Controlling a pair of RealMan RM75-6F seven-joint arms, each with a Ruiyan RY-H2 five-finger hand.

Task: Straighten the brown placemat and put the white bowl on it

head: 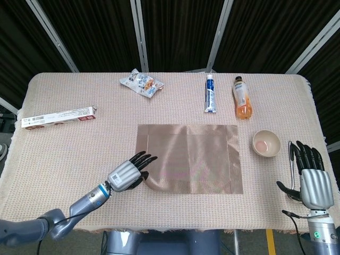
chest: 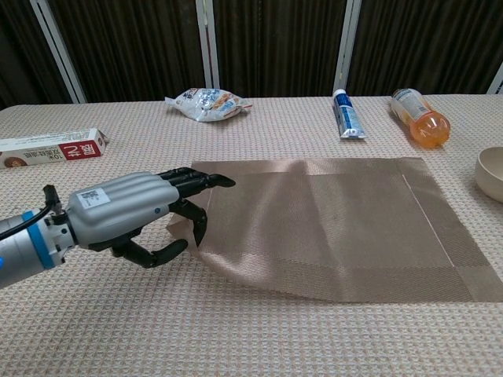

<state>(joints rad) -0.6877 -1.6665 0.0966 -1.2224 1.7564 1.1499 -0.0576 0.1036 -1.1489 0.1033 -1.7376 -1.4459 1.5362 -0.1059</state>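
Gripping the near-left corner of the brown placemat [head: 188,158], the left hand [head: 129,172] lies low over the table [head: 64,154], thumb below and dark fingers [chest: 196,180] above the lifted edge. In the chest view the corner is raised off the cloth and curls between thumb and fingers, and a soft wave runs along the mat's near edge; another ripple runs across the mat's middle from the far edge toward the near one. From the head view the mat extends away from this hand toward the robot's right, its edges roughly parallel to the table edges.

The white bowl [head: 265,143] stands upright on the cloth just beyond the mat's far-right side, apart from the mat and not on it. It sits ahead of the right hand [head: 311,178], which is held at the near right edge of the table, fingers extended and spread, holding nothing and touching nothing.

Well beyond the left hand, at the far side of the table, lie a snack packet [head: 141,83], a toothpaste tube [head: 211,93] and an orange drink bottle [head: 242,98], the latter two beyond the mat's far edge. Farther to the left hand's outer side lies a long red-and-white box [head: 58,117], well apart from the mat.
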